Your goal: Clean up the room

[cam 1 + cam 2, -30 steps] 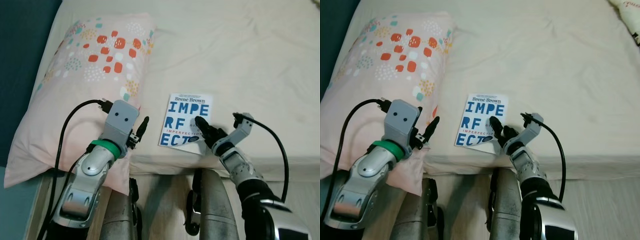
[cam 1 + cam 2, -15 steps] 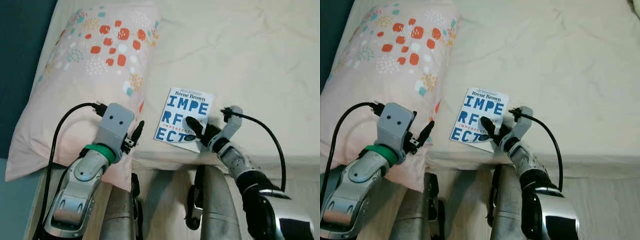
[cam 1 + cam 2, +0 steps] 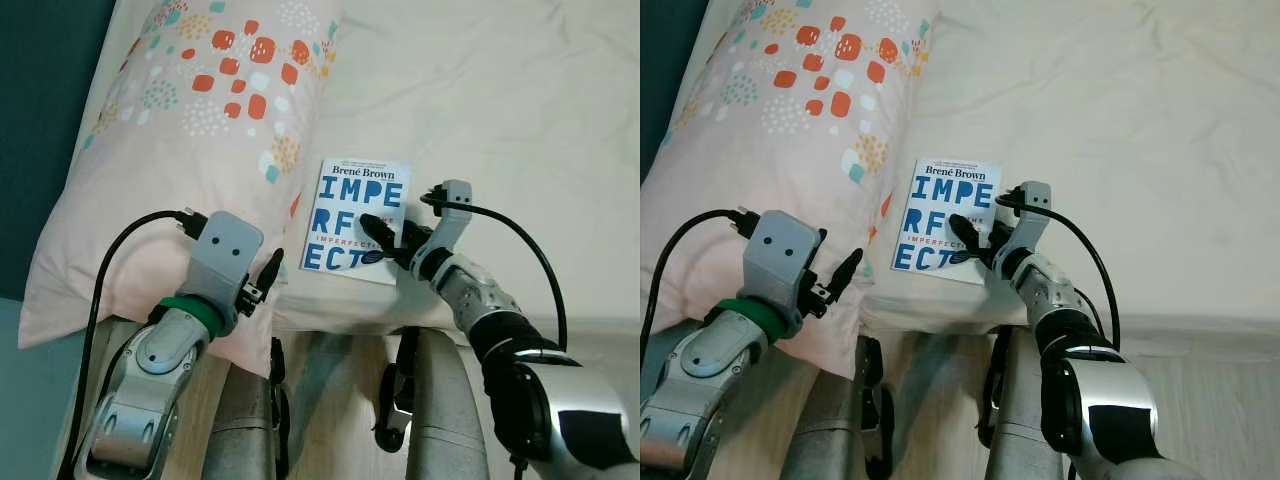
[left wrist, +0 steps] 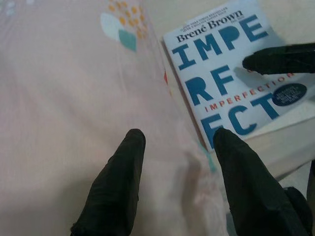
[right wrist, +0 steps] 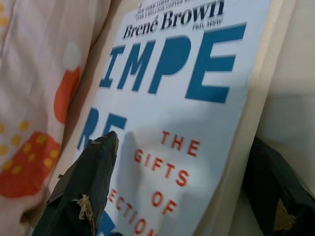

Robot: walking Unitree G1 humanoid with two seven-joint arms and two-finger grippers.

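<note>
The pillow (image 3: pixel 180 150) crowds the book (image 3: pixel 355 220) on the robot's left, just beside its edge, while bare bed sheet (image 3: pixel 500 110) lies open beyond and to its right.

The white paperback book (image 3: pixel 358 218) is showing big blue letters and small red words. The soft pink pillow (image 3: pixel 170 150) is wearing orange, teal and white dots. The plain cream bed sheet (image 3: pixel 500 100) is looking pale. The left silver arm is wearing a green ring (image 3: pixel 190 308). Both hands' fingers (image 4: pixel 118 187) are looking black.
</note>
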